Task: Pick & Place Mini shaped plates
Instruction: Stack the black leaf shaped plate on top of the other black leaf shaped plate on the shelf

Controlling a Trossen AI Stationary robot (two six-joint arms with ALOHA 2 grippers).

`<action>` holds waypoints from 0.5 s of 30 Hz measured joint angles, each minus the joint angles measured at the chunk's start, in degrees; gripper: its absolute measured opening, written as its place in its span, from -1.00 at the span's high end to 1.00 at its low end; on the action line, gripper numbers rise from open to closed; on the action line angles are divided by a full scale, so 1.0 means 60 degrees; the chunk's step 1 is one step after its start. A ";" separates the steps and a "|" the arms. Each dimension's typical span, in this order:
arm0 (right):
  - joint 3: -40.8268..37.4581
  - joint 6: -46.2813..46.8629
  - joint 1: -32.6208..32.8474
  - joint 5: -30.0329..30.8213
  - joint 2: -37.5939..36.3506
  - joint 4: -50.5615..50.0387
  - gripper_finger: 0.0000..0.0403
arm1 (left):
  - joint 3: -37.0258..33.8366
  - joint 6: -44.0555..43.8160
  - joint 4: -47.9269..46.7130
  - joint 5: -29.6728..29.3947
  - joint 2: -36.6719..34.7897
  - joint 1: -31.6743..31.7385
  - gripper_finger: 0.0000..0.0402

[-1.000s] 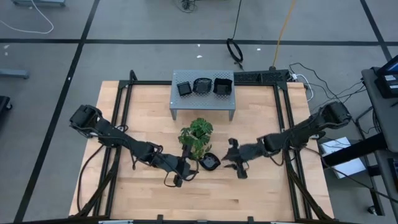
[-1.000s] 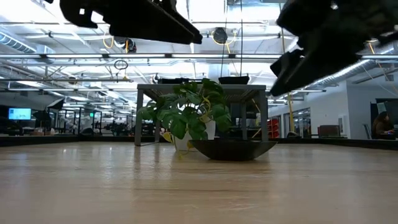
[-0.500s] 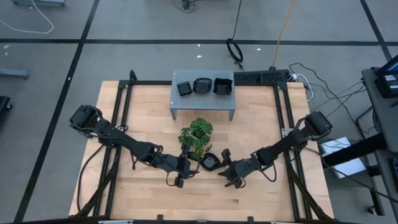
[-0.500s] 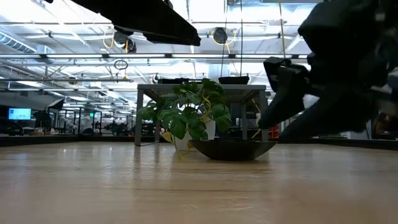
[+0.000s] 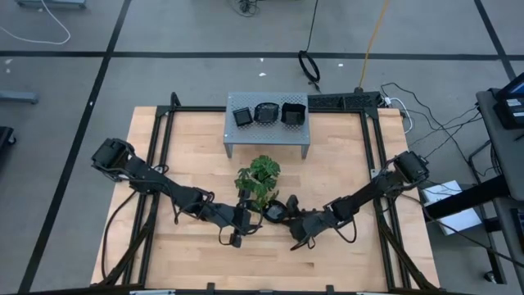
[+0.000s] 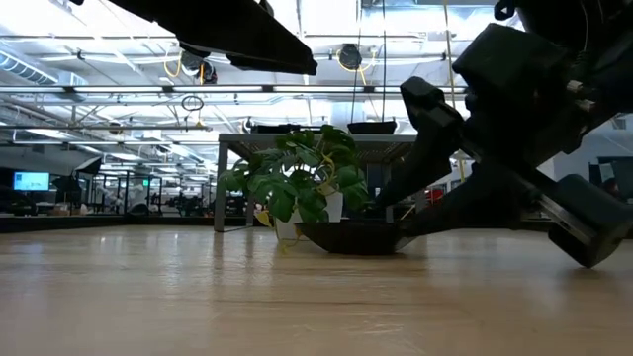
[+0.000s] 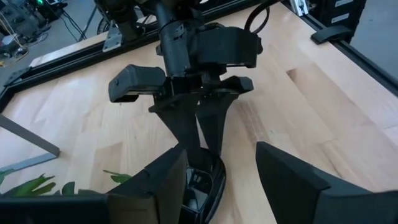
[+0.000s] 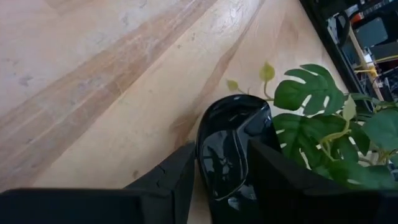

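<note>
Right gripper (image 5: 286,215), jaws open, straddles a black plate (image 8: 229,149) beside the plant (image 5: 259,180); left gripper (image 5: 246,225) hovers open nearby.

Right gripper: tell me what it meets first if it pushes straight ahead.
The right gripper already straddles the glossy black dish on the wooden table; pushing on, it would probably meet the green leafy plant next.

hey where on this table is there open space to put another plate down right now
Bare wood lies along the table's near edge, beside the shelf on both sides, and at the right rail. It is crowded mid-table, where the plant, a black plate, the left gripper and the right gripper bunch.
</note>
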 joint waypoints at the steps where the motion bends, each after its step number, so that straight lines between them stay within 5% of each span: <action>1: -0.0004 -0.0004 -0.0009 -0.0004 -0.0006 -0.0015 0.34 | 0.0000 -0.0047 0.0000 0.0000 0.0000 0.0000 0.03; 15: 0.0000 0.1061 -0.0035 0.0011 -0.0024 -0.0863 0.52 | 0.0000 -0.0097 0.0000 0.0000 -0.0004 0.0000 0.04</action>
